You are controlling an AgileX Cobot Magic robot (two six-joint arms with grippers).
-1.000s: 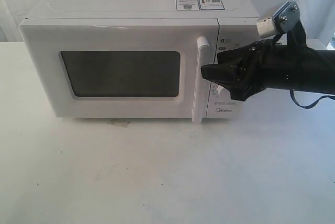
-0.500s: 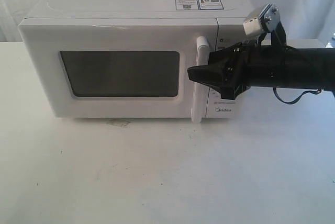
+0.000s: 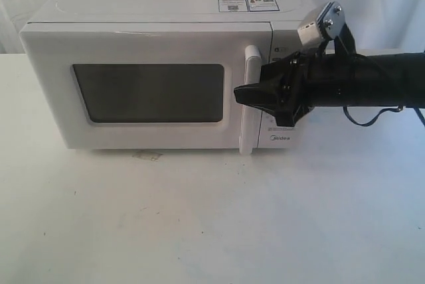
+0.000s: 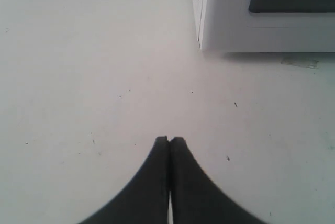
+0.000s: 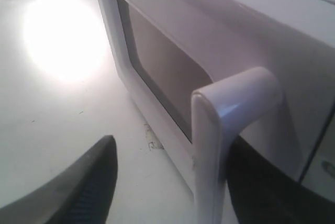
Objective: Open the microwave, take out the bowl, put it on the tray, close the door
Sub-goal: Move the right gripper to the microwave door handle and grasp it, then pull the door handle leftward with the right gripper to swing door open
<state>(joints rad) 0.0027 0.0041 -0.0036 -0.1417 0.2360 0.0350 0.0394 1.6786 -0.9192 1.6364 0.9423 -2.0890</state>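
— Where's the door (image 3: 53,85)?
— Shut on the microwave (image 3: 133,12). The right gripper (image 3: 240,93), fingers spread, straddles its handle (image 3: 250,65).
— Step?
— Opening. Next: pinch the handle, swing outward. Left gripper (image 4: 168,143), fingers pressed together, hangs beside the microwave.

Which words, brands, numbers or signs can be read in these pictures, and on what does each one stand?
"Midea": the logo low on the control panel of the microwave, exterior view.
Two stickers on the microwave's top: print too small to read.
Small marks near the control panel's top: too blurred to read.
Both wrist views: no readable text.
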